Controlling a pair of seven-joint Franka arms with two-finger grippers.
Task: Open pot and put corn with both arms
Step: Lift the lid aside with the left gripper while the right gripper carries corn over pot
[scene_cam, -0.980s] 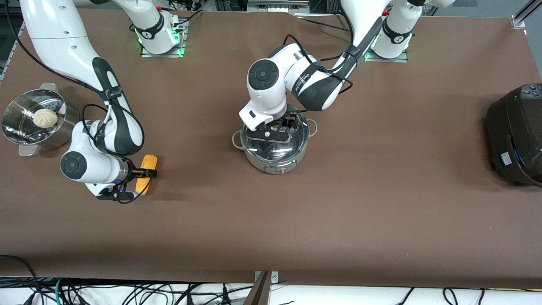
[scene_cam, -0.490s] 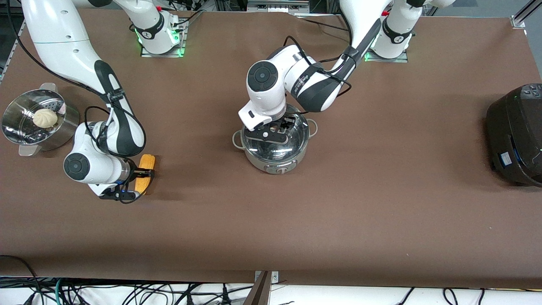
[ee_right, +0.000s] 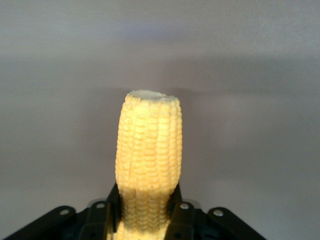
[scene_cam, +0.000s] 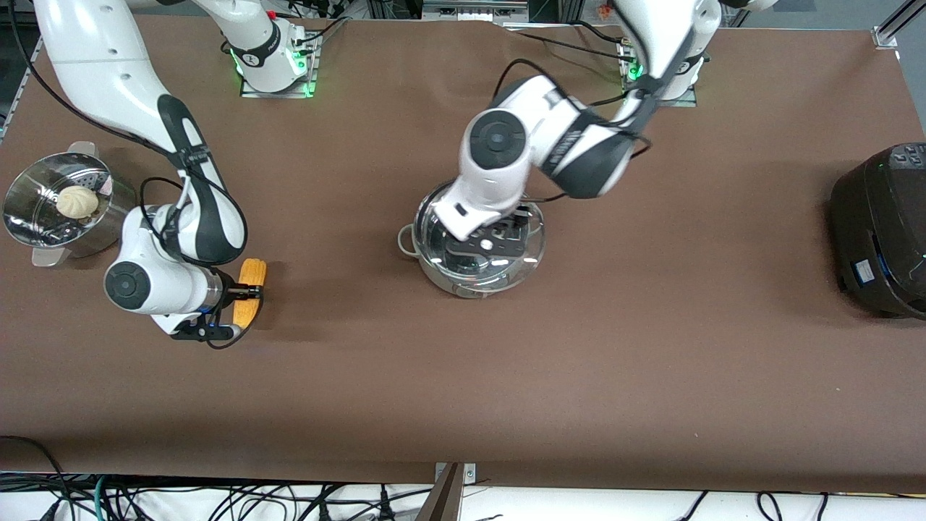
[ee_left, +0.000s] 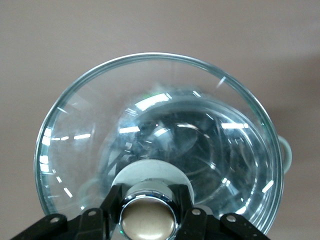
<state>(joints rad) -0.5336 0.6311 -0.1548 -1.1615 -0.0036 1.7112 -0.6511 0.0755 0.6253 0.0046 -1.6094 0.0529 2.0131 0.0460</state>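
Note:
The pot (scene_cam: pixel 436 273) stands mid-table, with one loop handle (scene_cam: pixel 404 239) showing. My left gripper (scene_cam: pixel 499 235) is shut on the knob (ee_left: pixel 148 216) of the glass lid (scene_cam: pixel 532 250). It holds the lid just above the pot, shifted toward the left arm's end. In the left wrist view the lid (ee_left: pixel 150 95) fills the picture, and the pot's rim and a handle (ee_left: pixel 286 150) show through and beside it. My right gripper (scene_cam: pixel 246 293) is shut on the yellow-orange corn (scene_cam: pixel 252 273) low over the table near the right arm's end. The cob (ee_right: pixel 148 145) sticks out between the fingers (ee_right: pixel 112 202).
A steel steamer basket (scene_cam: pixel 29 217) with a white bun (scene_cam: pixel 77 201) stands at the right arm's end. A large black cooker (scene_cam: pixel 882 231) stands at the left arm's end. Bare brown table lies between the corn and the pot.
My left arm has lifted the lid off the pot and carried it a little toward the left arm's end. My right gripper with the corn has barely moved.

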